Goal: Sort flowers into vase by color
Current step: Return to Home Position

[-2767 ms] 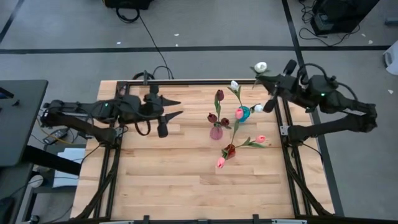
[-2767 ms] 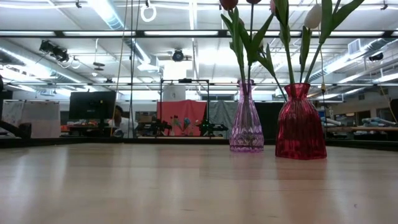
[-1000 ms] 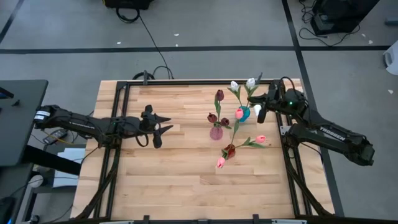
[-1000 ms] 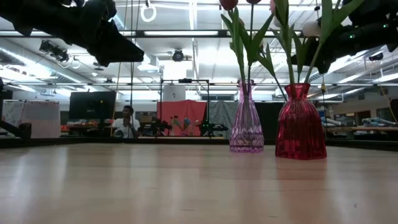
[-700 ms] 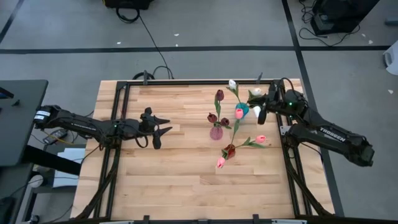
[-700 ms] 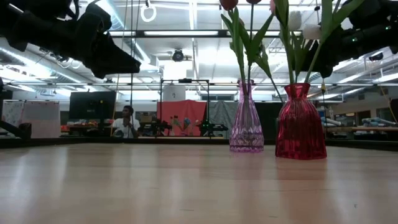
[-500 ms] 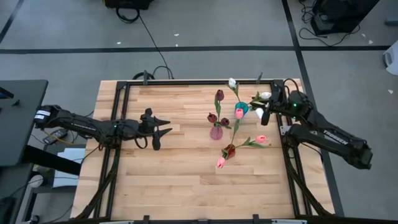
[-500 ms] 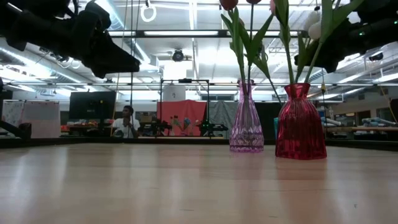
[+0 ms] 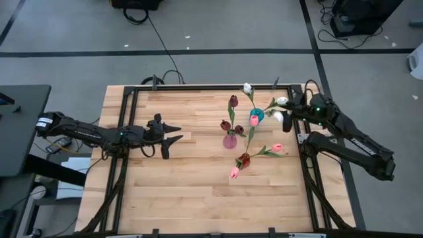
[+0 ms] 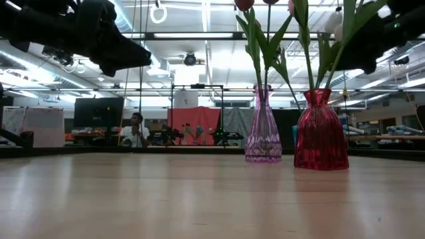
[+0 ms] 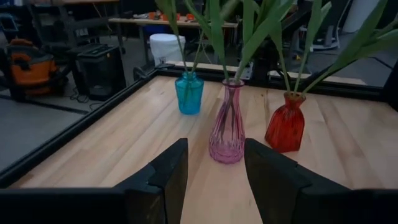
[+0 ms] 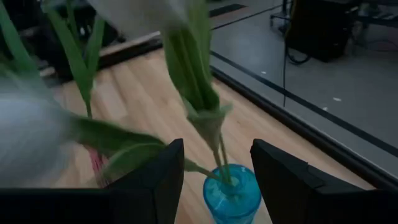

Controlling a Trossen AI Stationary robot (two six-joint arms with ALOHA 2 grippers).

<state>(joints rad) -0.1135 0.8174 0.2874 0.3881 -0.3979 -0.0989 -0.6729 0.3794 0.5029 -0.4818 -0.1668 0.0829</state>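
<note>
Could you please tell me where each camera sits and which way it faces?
High view: overhead, straight down on the table; left arm, right arm.
Low view: table-top height, level past purple vase and red vase; arms above.
Left wrist view: left arm, facing all vases; left fingers open.
Right wrist view: right arm, above blue vase; right fingers open.
Both wrist views share the blue vase.
</note>
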